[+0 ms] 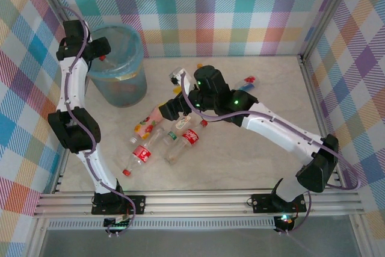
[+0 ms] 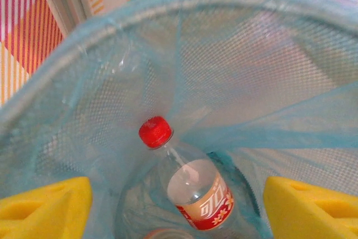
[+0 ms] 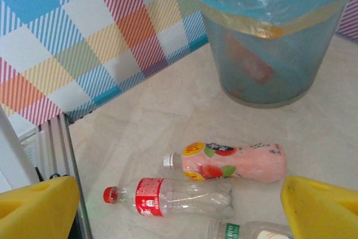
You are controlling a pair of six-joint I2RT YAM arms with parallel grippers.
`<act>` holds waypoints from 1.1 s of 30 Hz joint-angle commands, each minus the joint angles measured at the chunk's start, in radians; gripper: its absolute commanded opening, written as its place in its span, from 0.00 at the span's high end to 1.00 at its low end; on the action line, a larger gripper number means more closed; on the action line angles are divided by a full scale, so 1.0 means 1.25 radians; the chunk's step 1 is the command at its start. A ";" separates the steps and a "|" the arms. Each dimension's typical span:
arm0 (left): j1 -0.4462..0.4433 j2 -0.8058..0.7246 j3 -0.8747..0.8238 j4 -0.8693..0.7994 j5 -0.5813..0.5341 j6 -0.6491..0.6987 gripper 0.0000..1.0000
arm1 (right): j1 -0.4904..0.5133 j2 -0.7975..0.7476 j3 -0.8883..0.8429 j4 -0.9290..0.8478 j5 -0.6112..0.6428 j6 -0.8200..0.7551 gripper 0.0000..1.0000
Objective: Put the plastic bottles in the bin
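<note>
The bin (image 1: 123, 82), lined with a light-blue bag, stands at the back left. My left gripper (image 1: 103, 54) hangs over its mouth. In the left wrist view its yellow fingers (image 2: 47, 208) stand wide apart above a clear bottle with a red cap and red label (image 2: 196, 191) lying loose inside the bin (image 2: 112, 26). My right gripper (image 1: 165, 112) is open above the plastic bottles in mid-table. Between and below its fingers (image 3: 321, 208) lie a pink bottle (image 3: 235, 163), a red-labelled bottle (image 3: 168, 197) and a green-white one (image 3: 251, 232). The bin (image 3: 274, 43) stands behind them.
More bottles lie around the cluster (image 1: 139, 154) (image 1: 189, 136), and others sit further back (image 1: 179, 76) (image 1: 246, 82). Plaid walls close in the table on three sides. A metal rail (image 1: 198, 200) runs along the near edge.
</note>
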 commanded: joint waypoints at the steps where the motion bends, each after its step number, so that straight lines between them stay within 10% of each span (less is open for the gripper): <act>1: -0.008 -0.088 0.041 -0.026 0.027 -0.026 0.20 | -0.023 -0.029 0.021 -0.068 0.052 -0.063 0.08; 17: -0.399 -0.340 -0.272 0.044 0.046 -0.071 0.20 | -0.425 0.037 -0.216 -0.154 -0.008 -0.115 0.09; 25: -0.593 -0.380 -0.470 0.172 0.173 -0.175 0.20 | -0.449 0.109 -0.272 -0.096 0.020 -0.141 0.01; 33: -0.626 -0.374 -0.518 0.161 0.148 -0.172 0.20 | -0.452 0.193 -0.257 -0.102 0.054 -0.185 0.00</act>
